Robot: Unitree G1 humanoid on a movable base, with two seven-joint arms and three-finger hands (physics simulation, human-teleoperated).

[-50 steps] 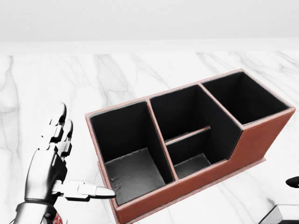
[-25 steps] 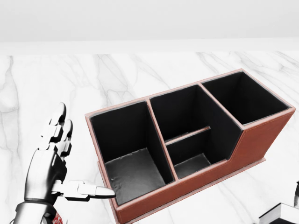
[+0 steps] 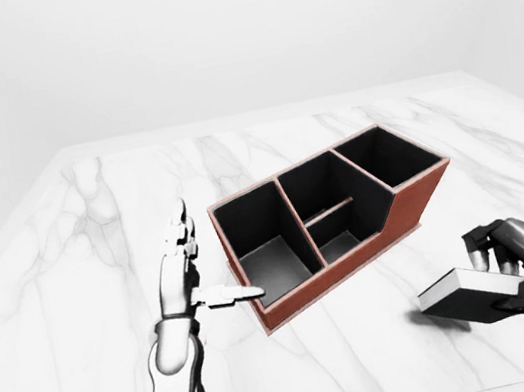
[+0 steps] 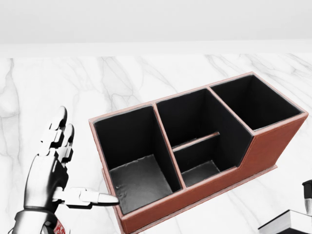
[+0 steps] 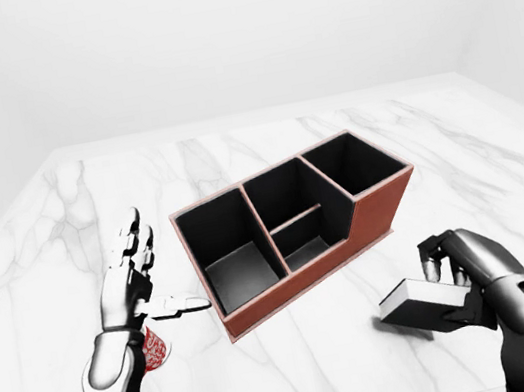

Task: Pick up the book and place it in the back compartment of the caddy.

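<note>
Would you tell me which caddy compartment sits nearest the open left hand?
The large compartment at the head view's left end; the left hand hovers beside its wall.

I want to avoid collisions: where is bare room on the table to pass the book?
Bare marble lies between the caddy and the right hand holding the book, and beyond the caddy toward the table far edge. It is crowded where the left hand nearly touches the caddy's left corner.

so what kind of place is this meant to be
Probably a bare simulated test room, not a real home or office: a white marble table under blank white walls, with only a brown caddy and a small red-and-white object on it and a book in the robot's right hand.
</note>
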